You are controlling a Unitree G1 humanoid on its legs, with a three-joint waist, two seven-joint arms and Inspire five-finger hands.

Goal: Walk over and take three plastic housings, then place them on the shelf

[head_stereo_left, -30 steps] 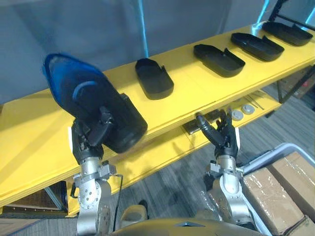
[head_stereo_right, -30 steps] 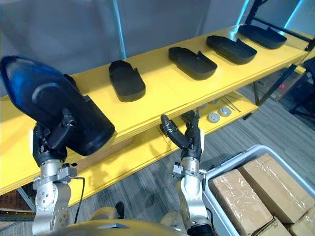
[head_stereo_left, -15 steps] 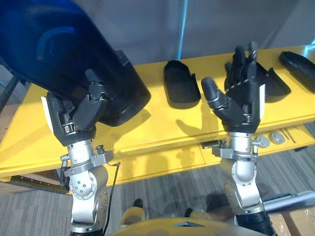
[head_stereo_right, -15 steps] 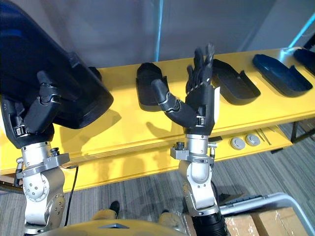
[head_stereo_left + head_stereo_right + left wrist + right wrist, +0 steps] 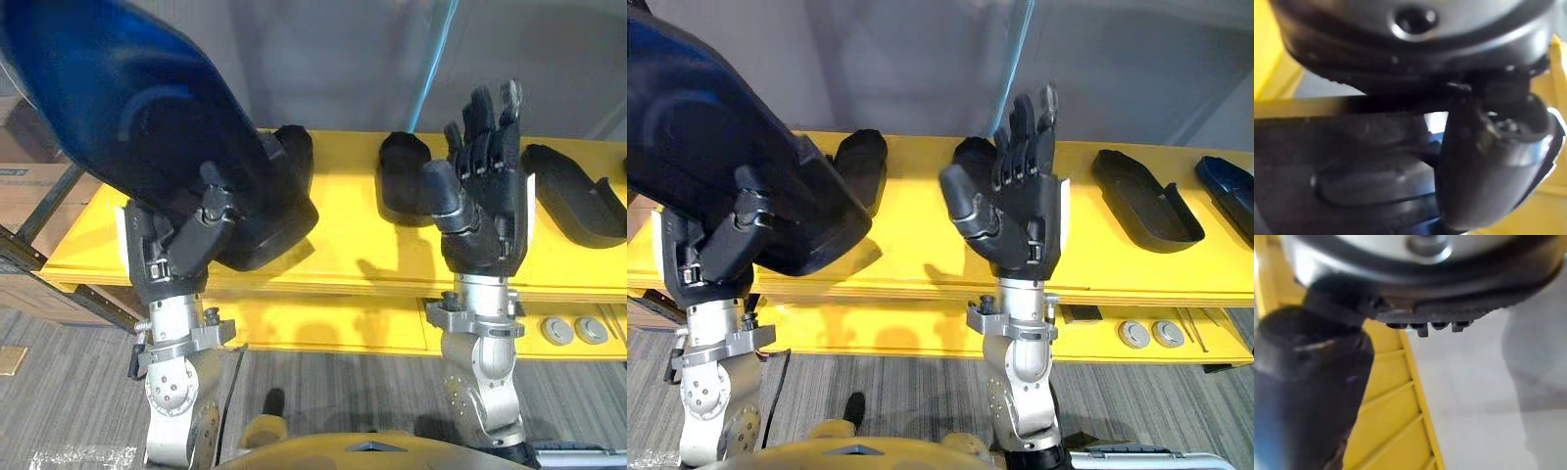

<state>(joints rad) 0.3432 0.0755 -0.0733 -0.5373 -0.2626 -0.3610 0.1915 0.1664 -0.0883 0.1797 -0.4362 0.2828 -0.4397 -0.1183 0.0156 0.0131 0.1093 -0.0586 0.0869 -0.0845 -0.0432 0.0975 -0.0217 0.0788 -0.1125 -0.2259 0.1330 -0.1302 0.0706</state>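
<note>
A large dark housing (image 5: 127, 127) is held up over the left end of the yellow shelf (image 5: 343, 257) by the left hand (image 5: 176, 259), whose fingers are curled round it, while the right hand (image 5: 485, 211) is raised empty, fingers straight, before further housings (image 5: 404, 181) laid on the shelf.

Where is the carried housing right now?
The housing is gripped in the left hand, held high at the left of the eye views before the yellow shelf, just in front of a second housing lying there.
</note>
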